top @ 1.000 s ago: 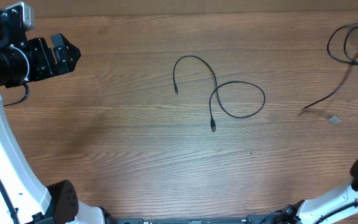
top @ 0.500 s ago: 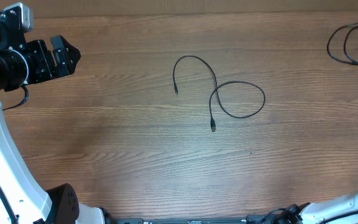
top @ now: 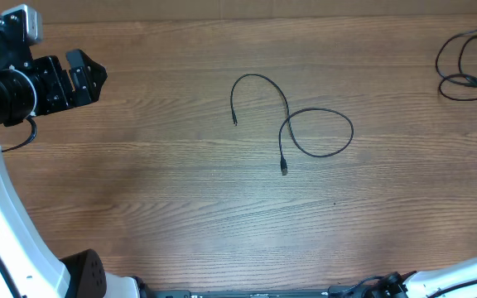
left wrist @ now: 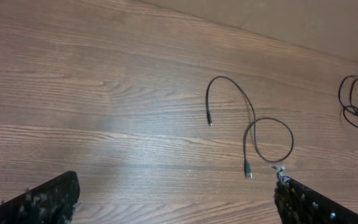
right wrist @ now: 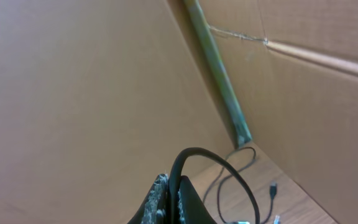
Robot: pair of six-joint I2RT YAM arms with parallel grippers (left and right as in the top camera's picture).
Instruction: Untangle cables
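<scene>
The wooden table (top: 180,207) carries two thin black cables, well apart. The centre cable (top: 288,112) lies flat in an S with one closed loop, its plug ends toward 6 and 9 o'clock. The corner cable (top: 470,80) curls at 2 o'clock.

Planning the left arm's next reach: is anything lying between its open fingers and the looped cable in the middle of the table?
Nothing visible. Only bare table lies between the left fingers and the looped cable. The other cables sit at the far right edge, beyond it.
</scene>
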